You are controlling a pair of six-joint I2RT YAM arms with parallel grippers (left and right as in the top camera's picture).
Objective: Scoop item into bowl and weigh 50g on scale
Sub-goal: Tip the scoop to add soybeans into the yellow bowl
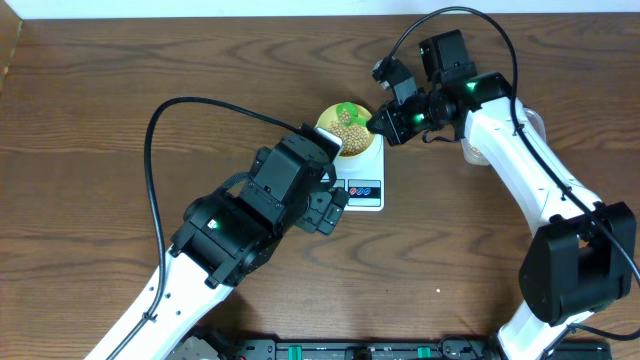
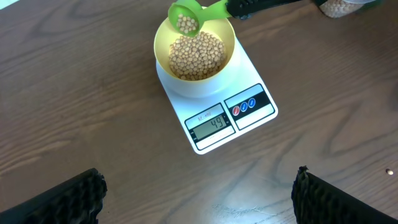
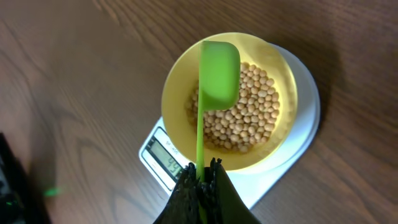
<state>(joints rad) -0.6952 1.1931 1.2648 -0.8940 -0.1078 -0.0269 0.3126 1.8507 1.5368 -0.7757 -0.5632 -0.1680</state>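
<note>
The yellow-green bowl point(image 2: 160, 55) stands on the white scale point(image 2: 250, 73), holding tan beans point(image 2: 196, 57). The display point(image 2: 211, 124) reads 49. My right gripper point(image 3: 202, 171) is shut on the handle of a green scoop point(image 3: 219, 74), held over the bowl's rim point(image 3: 177, 81). The scoop point(image 2: 186, 18) has a few beans in it. In the overhead view the right gripper point(image 1: 385, 125) is just right of the bowl point(image 1: 330, 118) and scale point(image 1: 365, 162). My left gripper point(image 2: 199, 199) is open and empty, above the wood in front of the scale, and shows overhead point(image 1: 332, 205).
A clear tub with more beans point(image 2: 339, 6) stands to the right of the scale, mostly hidden under the right arm in the overhead view point(image 1: 475, 152). The brown wooden table point(image 1: 100, 120) runs all round. A black rail lies along the front edge point(image 1: 360, 350).
</note>
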